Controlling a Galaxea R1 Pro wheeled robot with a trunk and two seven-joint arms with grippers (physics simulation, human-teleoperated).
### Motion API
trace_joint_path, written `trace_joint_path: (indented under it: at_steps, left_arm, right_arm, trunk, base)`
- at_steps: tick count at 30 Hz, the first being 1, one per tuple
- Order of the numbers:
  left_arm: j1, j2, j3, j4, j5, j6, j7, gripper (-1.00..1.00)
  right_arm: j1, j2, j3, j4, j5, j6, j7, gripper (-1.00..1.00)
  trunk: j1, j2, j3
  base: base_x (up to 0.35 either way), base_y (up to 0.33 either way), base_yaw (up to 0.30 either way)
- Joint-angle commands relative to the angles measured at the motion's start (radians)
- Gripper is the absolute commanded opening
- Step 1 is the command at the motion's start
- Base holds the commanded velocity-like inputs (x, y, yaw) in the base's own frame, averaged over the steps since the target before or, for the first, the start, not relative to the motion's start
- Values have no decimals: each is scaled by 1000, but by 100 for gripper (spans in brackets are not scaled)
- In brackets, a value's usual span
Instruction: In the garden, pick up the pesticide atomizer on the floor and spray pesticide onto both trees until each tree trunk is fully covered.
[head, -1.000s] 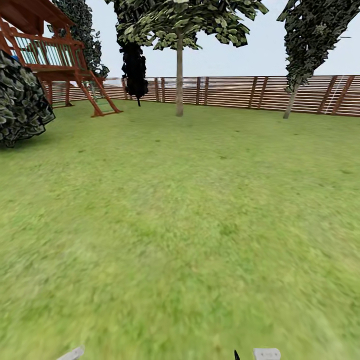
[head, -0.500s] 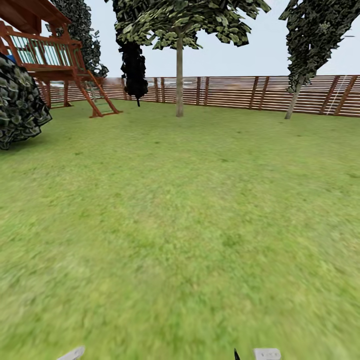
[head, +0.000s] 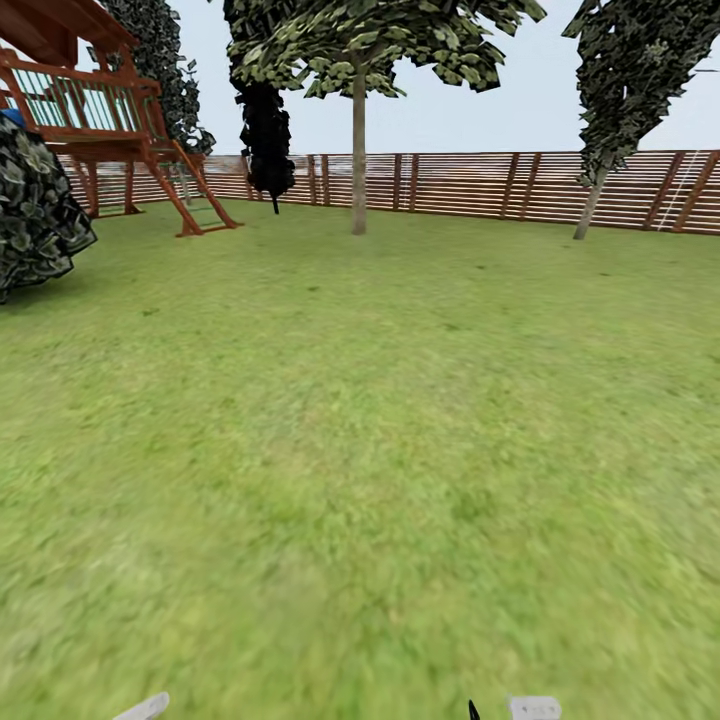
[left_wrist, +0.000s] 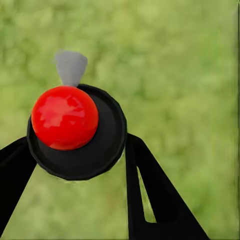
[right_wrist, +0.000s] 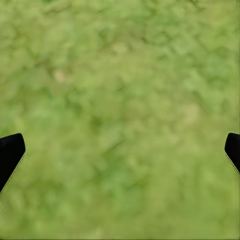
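Slatted brown wooden fence (head: 470, 185), reddish wooden play tower (head: 95, 110), matt mottled grass lawn (head: 360, 440), glossy red ball (left_wrist: 65, 117) on matt black disc (left_wrist: 102, 150)

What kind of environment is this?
A fenced back garden, rendered in simulation: a wide green lawn, a brown slatted wooden fence along the far edge, a red wooden play structure, and a thin-trunked tree.

No readable text, labels or numbers.
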Motion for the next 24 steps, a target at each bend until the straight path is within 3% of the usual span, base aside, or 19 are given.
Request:
trace_joint_path:
  at_steps: [1,24]
  left_arm:
    - [0,0,0,0,0,0,1,-100]
    - [0,0,0,0,0,0,1,-100]
  right_arm:
    - [0,0,0,0,0,0,0,100]
    - [0,0,0,0,0,0,0,100]
  trunk:
    - [0,0,0]
    - [0,0,0]
  base:
    - [341,0,0]
    - [341,0,0]
